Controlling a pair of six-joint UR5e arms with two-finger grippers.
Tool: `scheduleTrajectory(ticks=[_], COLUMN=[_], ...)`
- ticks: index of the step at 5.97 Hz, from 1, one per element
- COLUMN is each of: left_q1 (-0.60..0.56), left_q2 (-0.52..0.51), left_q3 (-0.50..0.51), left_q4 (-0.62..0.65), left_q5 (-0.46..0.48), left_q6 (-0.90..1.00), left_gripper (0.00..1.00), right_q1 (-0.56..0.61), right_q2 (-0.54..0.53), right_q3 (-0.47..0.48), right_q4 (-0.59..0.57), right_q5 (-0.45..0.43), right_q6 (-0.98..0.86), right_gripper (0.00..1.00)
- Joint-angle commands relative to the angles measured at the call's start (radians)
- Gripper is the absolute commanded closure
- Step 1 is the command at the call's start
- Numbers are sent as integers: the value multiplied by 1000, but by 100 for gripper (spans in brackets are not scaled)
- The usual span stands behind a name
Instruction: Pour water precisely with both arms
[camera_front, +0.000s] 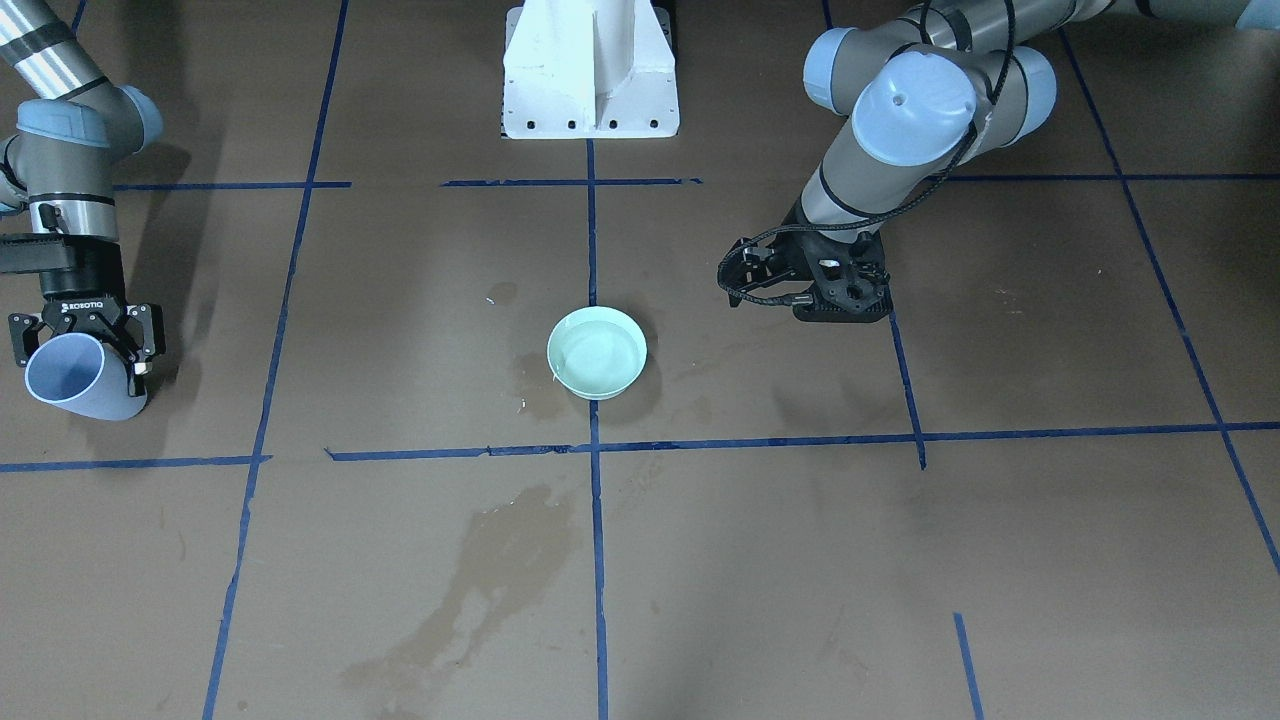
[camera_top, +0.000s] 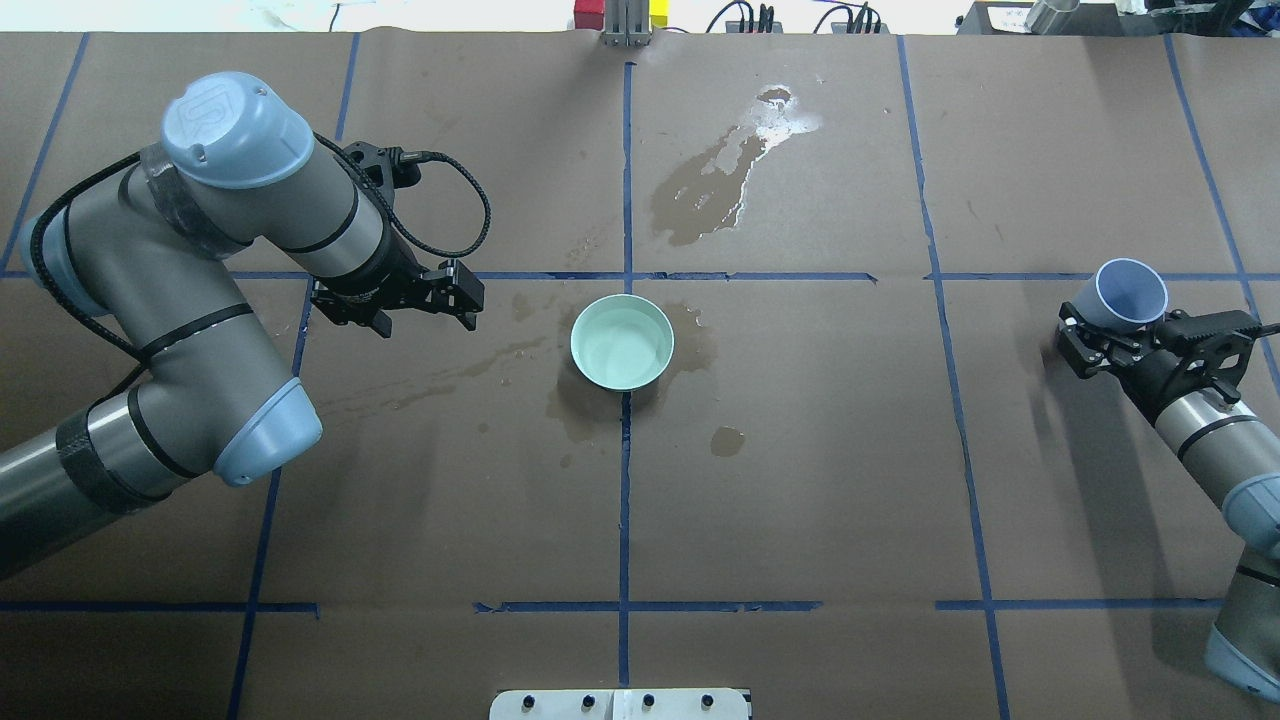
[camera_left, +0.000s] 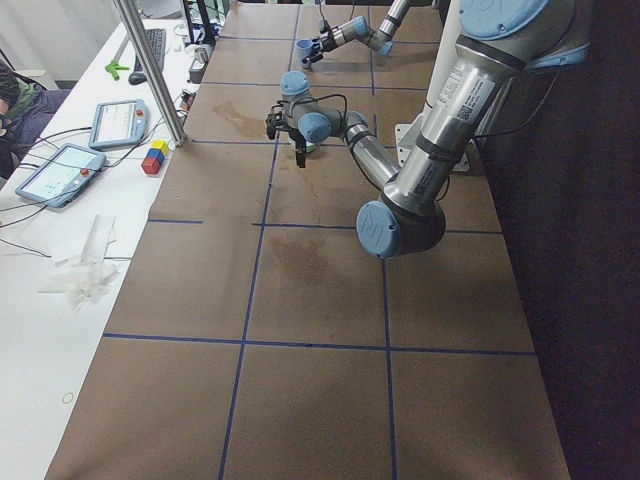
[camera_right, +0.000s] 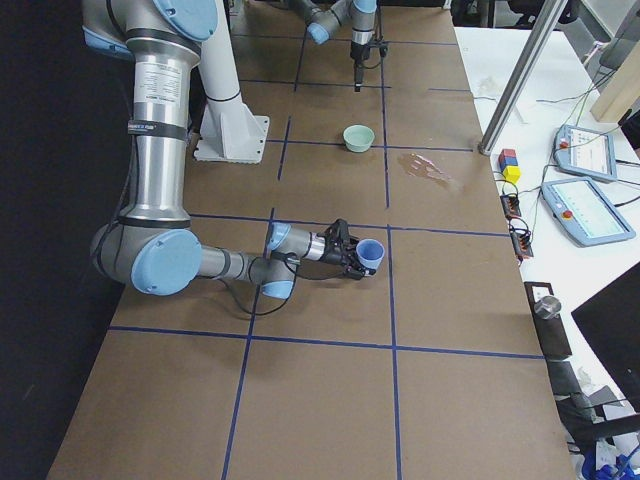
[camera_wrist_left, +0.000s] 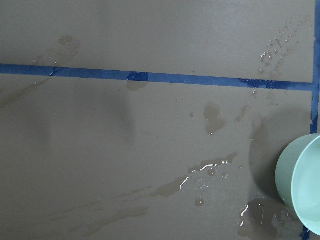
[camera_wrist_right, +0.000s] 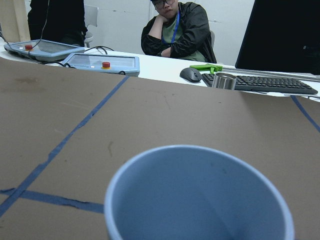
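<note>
My right hand (camera_front: 86, 345) grips a blue cup (camera_front: 68, 375) far out on the right side of the tabletop (camera_top: 800, 450), well apart from the green bowl (camera_front: 600, 388). My fingers press on both sides of the cup. The cup is upright, with its mouth facing up. My right wrist sees only the top of the cup. Its bottom is cut off, and I cannot tell if any water is inside.

The bowl sits in the middle of the tabletop with water (camera_top: 622, 345) in it. Small shiny wet spots (camera_wrist_left: 207, 167) lie on the tabletop just beside it.

My left hand (camera_top: 440, 295) hangs near the bowl and does not touch it. I see nothing in it. Its fingers point down and are wide open. My left wrist sees only an edge of the bowl.
</note>
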Motion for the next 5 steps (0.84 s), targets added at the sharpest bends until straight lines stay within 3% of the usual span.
scheduleTrajectory(ticks=[1,3,5], left_q1=[0,0,2], left_q2=[0,0,0], left_q3=[-2,-2,-6], left_q4=[0,0,0], left_q5=[0,0,0], left_q6=[0,0,0], left_gripper=[0,0,0], right_q1=[38,43,39], right_q2=[-4,-1,54], right_q3=[57,190,359], right_q4=[-4,-75,-360], right_q5=[12,12,12], right_q6=[-130,-293,-303], right_gripper=[98,97,97])
